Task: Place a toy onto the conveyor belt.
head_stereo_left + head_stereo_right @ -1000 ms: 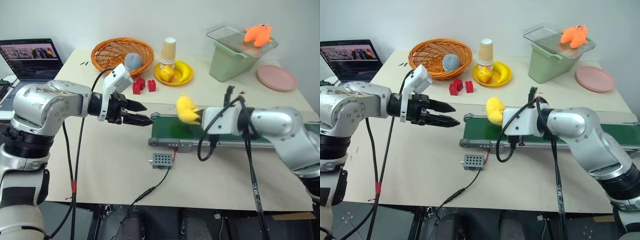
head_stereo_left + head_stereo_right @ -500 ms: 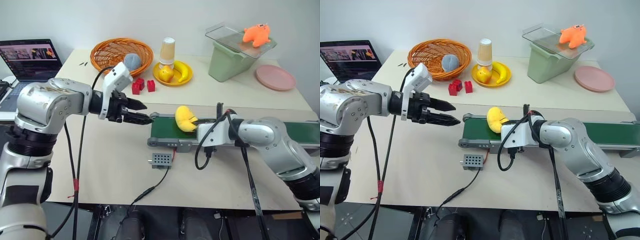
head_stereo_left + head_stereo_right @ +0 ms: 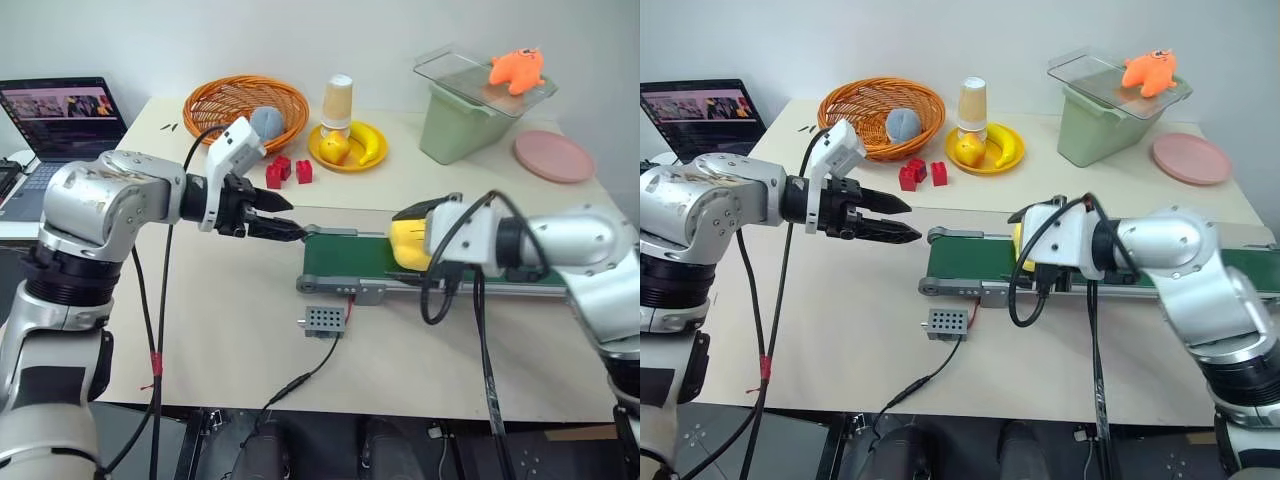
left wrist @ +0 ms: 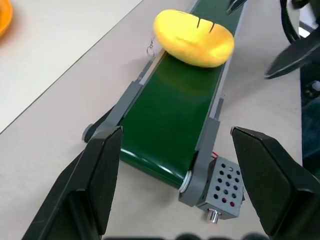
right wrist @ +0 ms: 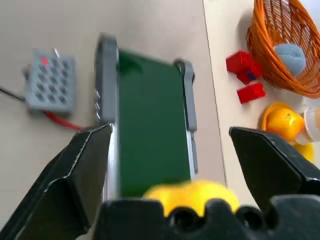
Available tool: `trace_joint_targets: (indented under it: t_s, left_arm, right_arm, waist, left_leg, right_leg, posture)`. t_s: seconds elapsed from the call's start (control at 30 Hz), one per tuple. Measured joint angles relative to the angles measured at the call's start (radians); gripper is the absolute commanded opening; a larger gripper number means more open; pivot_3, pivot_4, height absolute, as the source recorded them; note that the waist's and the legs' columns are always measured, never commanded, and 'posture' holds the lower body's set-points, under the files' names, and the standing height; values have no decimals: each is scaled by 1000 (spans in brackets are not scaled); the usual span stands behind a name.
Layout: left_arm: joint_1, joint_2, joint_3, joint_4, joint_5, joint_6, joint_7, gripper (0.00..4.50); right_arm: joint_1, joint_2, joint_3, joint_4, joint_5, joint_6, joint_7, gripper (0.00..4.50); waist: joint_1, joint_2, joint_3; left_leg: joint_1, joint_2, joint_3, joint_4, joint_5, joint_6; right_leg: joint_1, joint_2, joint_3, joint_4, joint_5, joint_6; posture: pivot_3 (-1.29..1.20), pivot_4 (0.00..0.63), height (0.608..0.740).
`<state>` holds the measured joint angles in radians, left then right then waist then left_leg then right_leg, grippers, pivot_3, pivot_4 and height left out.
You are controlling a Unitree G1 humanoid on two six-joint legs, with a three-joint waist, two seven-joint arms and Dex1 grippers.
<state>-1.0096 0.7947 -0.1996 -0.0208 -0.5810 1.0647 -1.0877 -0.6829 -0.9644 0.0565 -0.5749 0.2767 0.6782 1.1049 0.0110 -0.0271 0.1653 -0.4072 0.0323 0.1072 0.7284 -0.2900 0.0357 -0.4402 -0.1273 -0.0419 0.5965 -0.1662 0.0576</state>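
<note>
Left wrist view: our yellow toy (image 4: 194,38) lies on the conveyor belt (image 4: 170,125), so right jaws (image 5: 175,165) gape apart, left jaws (image 4: 177,170) apart too.

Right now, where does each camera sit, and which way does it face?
Head views: high, facing down over the table; both arms show.
Left wrist view: looks along the conveyor belt toward the yellow toy; own open jaws show.
Right wrist view: looks down the belt toward the orange basket; own open jaws show.
Shared: belt and toy.
</note>
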Motion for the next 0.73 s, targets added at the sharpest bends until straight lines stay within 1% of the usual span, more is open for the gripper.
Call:
trace_joint_targets:
  t_s: [0.13, 0.2, 0.3, 0.33, 0.4, 0.47, 0.57, 0.73]
  left_arm:
    - [-12, -16, 11, 33, 7, -16, -5, 3660]
    - [-13, -29, 31, 36, 2, -22, -8, 3660]
    - [5, -56, 112, 30, -17, -111, -24, 3660]
    - [25, -55, 139, 12, -8, -166, -22, 3660]
    - [60, -55, 147, -5, 18, -228, -11, 3660]
    - [111, -56, 145, -14, 44, -269, 9, 3660]
    - [147, -64, 144, -14, 70, -304, 34, 3660]
    - [154, -75, 143, -14, 120, -402, 60, 3660]
  right_arm:
    - [-129, -5, -125, 19, 184, 242, -16, 4464]
    - [-169, -5, -180, 46, 232, 308, -45, 4464]
    - [-167, -4, -272, 87, 309, 408, -88, 4464]
    - [-151, -2, -313, 99, 336, 443, -111, 4464]
    - [-112, 4, -367, 117, 356, 471, -143, 4464]
    - [-29, 18, -426, 126, 362, 477, -188, 4464]
    - [61, 31, -453, 133, 365, 480, -235, 4464]
    - [126, 34, -461, 128, 362, 435, -285, 4464]
  waist:
    - [0, 0, 0]
    - [2, 0, 0]
    - [2, 0, 0]
    - [1, 0, 0]
    - [1, 0, 0]
    - [3, 0, 0]
    - [3, 0, 0]
    - [1, 0, 0]
  left_leg:
    - [0, 0, 0, 0, -1, 1]
    - [0, 0, 0, 0, -1, 1]
    - [-2, 0, 0, 0, -1, 2]
    - [-1, 0, 1, 0, -1, 2]
    - [-1, 0, 1, 0, -2, 3]
    - [-1, 0, 1, 0, -1, 2]
    - [-1, 0, 2, 1, -1, 2]
    - [1, 0, 1, 1, -1, 2]
  right_leg:
    - [0, 0, 0, 0, 0, 0]
    - [0, 0, 0, 0, 0, 0]
    - [0, 0, 0, -1, 0, 0]
    - [0, 0, 0, -2, 0, 0]
    - [1, 0, 0, -2, 0, 0]
    - [1, 0, 0, -1, 0, 0]
    - [0, 0, 0, -1, 1, 1]
    - [2, 0, 1, -1, 1, 1]
  posture:
    - [0, 150, 739]
    - [0, 150, 739]
    - [0, 150, 739]
    - [0, 150, 739]
    - [0, 150, 739]
    - [0, 150, 739]
    - [0, 150, 739]
    - [0, 150, 739]
